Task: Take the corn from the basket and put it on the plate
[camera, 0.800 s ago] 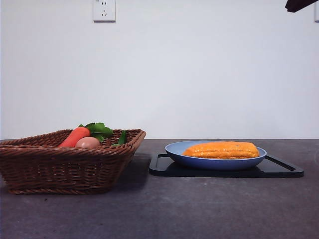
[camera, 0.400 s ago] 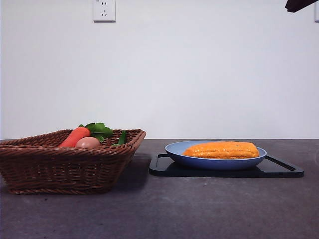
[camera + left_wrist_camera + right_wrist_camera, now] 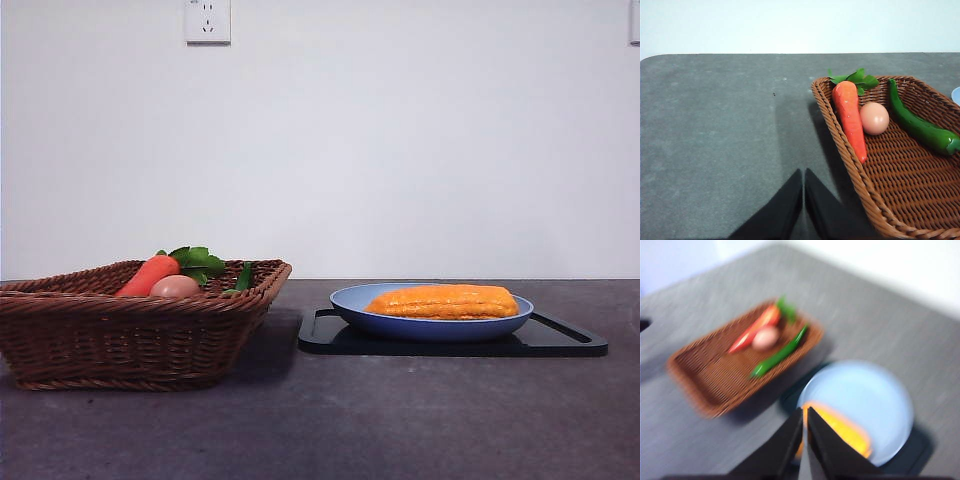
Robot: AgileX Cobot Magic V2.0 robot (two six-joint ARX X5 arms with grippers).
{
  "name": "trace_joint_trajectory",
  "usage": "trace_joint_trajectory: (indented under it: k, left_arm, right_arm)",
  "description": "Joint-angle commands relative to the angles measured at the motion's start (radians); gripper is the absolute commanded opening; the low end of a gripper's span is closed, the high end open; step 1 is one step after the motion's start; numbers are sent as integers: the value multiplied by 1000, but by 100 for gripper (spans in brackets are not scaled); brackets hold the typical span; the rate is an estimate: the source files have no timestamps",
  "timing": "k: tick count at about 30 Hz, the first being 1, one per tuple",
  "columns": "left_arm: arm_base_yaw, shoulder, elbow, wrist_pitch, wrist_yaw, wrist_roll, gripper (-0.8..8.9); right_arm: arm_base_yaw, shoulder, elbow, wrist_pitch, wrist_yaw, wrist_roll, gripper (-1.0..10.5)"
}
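Note:
The corn lies flat on the light-blue plate, right of the wicker basket. In the blurred right wrist view the corn shows on the plate far below my right gripper, which is shut on nothing. My left gripper is shut and empty over bare table, just outside the basket. Neither arm shows in the front view.
The plate rests on a flat black tray. A carrot, a pinkish egg, a green pepper and leafy greens lie in the basket. A wall with a socket stands behind.
The dark arm tip at the front view's top right corner has moved up out of the picture. The corn, plate and basket have not moved.

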Motion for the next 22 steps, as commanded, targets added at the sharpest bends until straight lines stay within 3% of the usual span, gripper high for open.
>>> trace_joint_trajectory:
  k: [1, 5, 9, 12, 22]
  left_arm:
    - [2, -2, -28, -3, -3, -3, 7]
    - [2, -2, -28, -3, -3, -3, 7]
    - [2, -2, -28, -3, -3, -3, 7]
    - [2, -2, -28, -3, -3, -3, 7]
    - [2, -2, -28, -3, -3, -3, 7]
  right_arm:
    - [-50, -89, -148, 201, 0, 53, 2]
    - [-119, -253, -379, 397, 47, 97, 2]
    - [-140, -406, -570, 501, 205, 116, 2]
    - [-140, -506, -682, 539, 289, 119, 2]
    - [-140, -717, -880, 547, 406, 135, 2]
